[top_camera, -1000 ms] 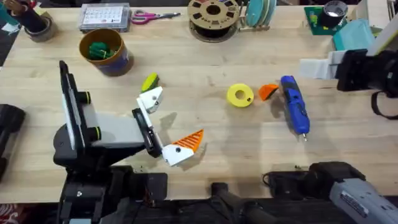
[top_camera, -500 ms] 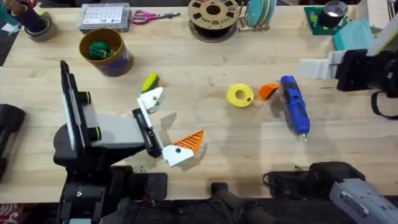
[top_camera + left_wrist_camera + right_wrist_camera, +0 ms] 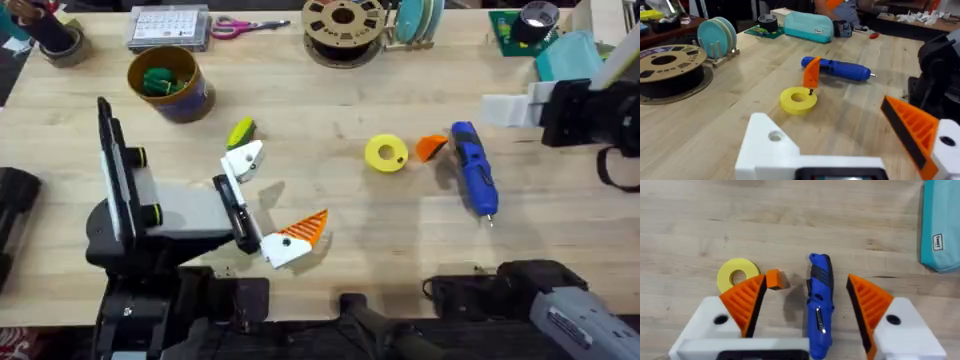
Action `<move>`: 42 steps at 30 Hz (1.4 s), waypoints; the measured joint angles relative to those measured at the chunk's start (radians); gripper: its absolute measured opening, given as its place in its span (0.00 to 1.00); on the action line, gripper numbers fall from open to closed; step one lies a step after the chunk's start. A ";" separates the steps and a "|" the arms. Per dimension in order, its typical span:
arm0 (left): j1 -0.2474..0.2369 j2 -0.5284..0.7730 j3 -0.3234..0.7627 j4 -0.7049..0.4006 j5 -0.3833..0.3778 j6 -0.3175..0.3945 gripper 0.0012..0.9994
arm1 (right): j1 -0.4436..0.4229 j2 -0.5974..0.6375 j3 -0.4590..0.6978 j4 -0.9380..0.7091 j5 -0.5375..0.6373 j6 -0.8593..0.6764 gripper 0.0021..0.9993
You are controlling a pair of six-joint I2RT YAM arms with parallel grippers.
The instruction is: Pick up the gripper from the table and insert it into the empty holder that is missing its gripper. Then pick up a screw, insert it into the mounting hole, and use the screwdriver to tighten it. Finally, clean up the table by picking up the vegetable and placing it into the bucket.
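Nothing is gripped yet: the right gripper (image 3: 807, 312) hangs with its fingers spread wide either side of the screwdriver (image 3: 819, 302), the loose orange gripper (image 3: 776, 279) lying just left of it beside a yellow ring (image 3: 737, 273). The left gripper (image 3: 262, 205) sits open too, its bare holder (image 3: 771, 145) turned toward the part, probably ready to receive it.

No readable text anywhere. Teal pouch (image 3: 943, 227) has a small white tag (image 3: 937, 242) with dark lettering, too blurred to make out; same tag seen on the pouch from the left wrist, also illegible. White pad (image 3: 169, 27) at the table's far edge looks like a calendar grid, digits too small to read. Screwdriver (image 3: 819, 305) shows a pale mark on its body, can't tell what it says
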State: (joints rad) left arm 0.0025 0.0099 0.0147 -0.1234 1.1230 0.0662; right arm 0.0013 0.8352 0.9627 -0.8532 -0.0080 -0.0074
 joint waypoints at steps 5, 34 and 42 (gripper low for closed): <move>0.000 0.000 0.000 0.000 0.000 0.000 0.99 | 0.000 0.000 0.000 0.000 0.000 0.000 1.00; 0.000 0.000 0.000 0.000 0.003 0.000 0.99 | 0.095 0.199 0.274 -0.318 0.000 0.000 1.00; 0.000 0.000 0.000 0.000 0.003 0.000 0.99 | 0.127 0.352 0.274 -0.333 -0.001 0.020 1.00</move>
State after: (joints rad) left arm 0.0028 0.0097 0.0147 -0.1238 1.1263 0.0662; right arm 0.1287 1.1877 1.2369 -1.1861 -0.0086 0.0127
